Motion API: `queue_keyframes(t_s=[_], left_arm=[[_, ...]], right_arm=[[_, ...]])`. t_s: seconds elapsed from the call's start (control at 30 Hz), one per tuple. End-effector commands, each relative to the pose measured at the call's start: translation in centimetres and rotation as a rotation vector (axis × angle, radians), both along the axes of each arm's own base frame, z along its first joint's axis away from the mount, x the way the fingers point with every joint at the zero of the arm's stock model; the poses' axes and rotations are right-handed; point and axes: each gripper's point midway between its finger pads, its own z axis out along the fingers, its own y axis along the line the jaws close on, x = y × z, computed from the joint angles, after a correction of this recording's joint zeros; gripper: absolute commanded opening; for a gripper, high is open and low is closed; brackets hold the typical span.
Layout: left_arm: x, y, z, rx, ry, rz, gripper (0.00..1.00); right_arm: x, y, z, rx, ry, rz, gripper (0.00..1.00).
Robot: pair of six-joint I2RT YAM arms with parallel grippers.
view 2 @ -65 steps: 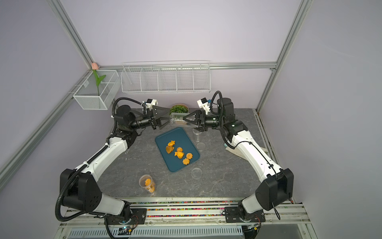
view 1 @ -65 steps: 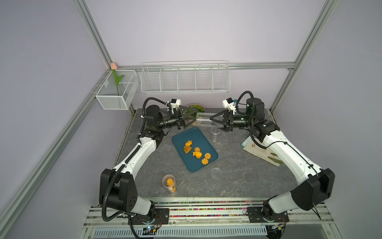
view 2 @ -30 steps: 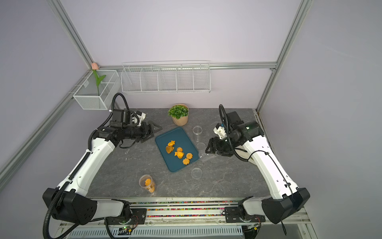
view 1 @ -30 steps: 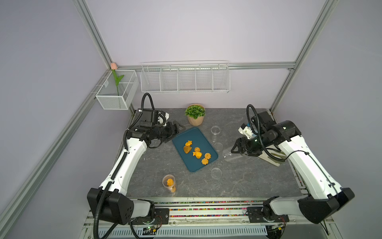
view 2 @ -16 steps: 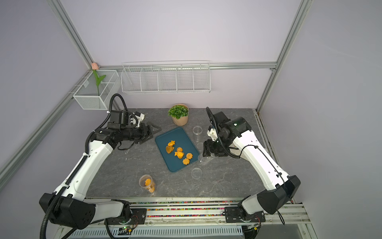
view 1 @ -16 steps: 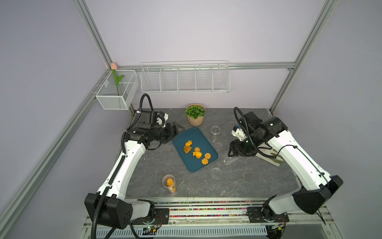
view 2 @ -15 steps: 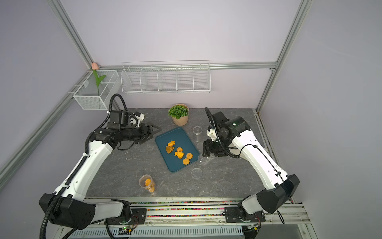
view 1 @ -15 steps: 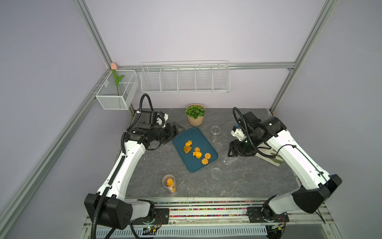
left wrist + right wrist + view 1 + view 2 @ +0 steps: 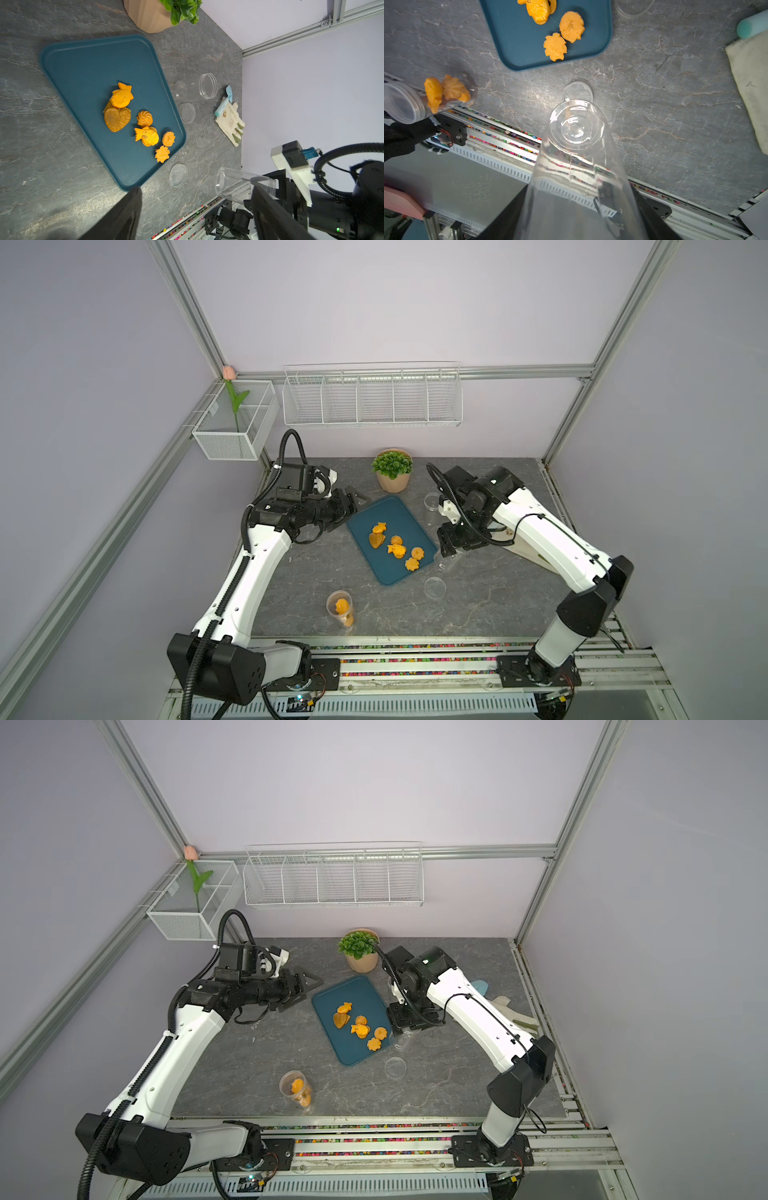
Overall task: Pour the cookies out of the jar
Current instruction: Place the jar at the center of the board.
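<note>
the left end effector (image 9: 355, 506) is held open, empty, at the far corner of the tray (image 9: 395, 510); the jar of cookies (image 9: 341, 609) stands upright toward the front of the table (image 9: 478, 605), on this arm's side. an empty jar (image 9: 447, 562) is gripped by the right end effector (image 9: 446, 549).

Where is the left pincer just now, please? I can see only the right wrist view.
Observer: The left pincer is open and empty, just off the blue tray, at the edge on the left arm's side.
Operator: Thanks. How many cookies lie on that tray?
Observer: At least six, some overlapping.
Operator: Is there an empty one besides the jar in the right pincer?
Observer: Yes, a second jar sits open beside the tray's far corner.
</note>
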Motion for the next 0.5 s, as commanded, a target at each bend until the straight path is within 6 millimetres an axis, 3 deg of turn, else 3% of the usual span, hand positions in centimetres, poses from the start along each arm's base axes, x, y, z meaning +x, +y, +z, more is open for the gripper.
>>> queue_keyframes(t_s=[0.0,0.47], left_arm=[[-0.7,0.5,-0.5,0.031,0.005,-0.003,0.82],[-1.3,1.3,-1.0,0.065,0.009,0.015,0.82]], right_arm=[[0.3,0.1,-0.6,-0.068,-0.008,0.045,0.69],[0.9,0.5,-5.9,-0.18,0.055,0.122,0.69]])
